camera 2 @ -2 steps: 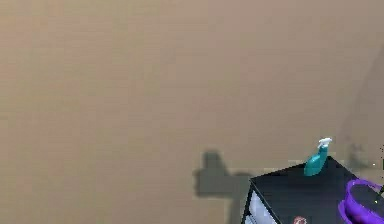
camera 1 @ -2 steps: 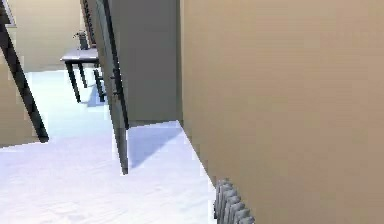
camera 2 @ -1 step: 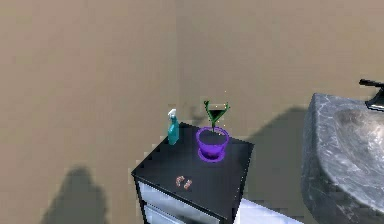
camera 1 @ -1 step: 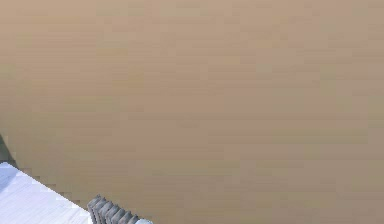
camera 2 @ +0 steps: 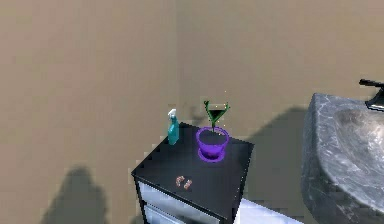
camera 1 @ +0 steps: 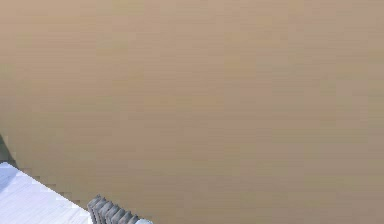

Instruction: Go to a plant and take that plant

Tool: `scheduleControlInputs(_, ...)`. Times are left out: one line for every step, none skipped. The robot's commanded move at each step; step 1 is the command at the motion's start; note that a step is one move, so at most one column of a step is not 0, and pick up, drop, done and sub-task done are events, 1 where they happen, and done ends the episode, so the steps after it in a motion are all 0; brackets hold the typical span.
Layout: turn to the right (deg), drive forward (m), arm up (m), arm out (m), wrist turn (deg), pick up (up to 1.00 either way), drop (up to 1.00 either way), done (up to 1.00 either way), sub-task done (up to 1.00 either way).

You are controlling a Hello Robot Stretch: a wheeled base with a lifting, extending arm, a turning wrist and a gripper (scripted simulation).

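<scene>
A small plant (camera 2: 212, 135) with thin green leaves grows in a purple pot on a black-topped cabinet (camera 2: 228, 172). It stands near the cabinet's back edge, in the middle of the arm side view, close to a corner of the tan walls. A teal spray bottle (camera 2: 173, 128) stands just to the pot's left.
A small brownish item (camera 2: 184, 182) lies near the cabinet's front edge. A grey stone sink counter (camera 2: 345, 160) with a dark faucet (camera 2: 375, 97) stands at the right. In the forward view a tan wall (camera 1: 200, 90) is close ahead, with a white surface (camera 1: 30, 200) and a grey ribbed object (camera 1: 108, 212) at the bottom left.
</scene>
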Motion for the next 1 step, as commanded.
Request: scheduleControlInputs(0.0, 0.0, 0.32, 0.0, 0.0, 0.0, 0.0, 0.0, 0.0)
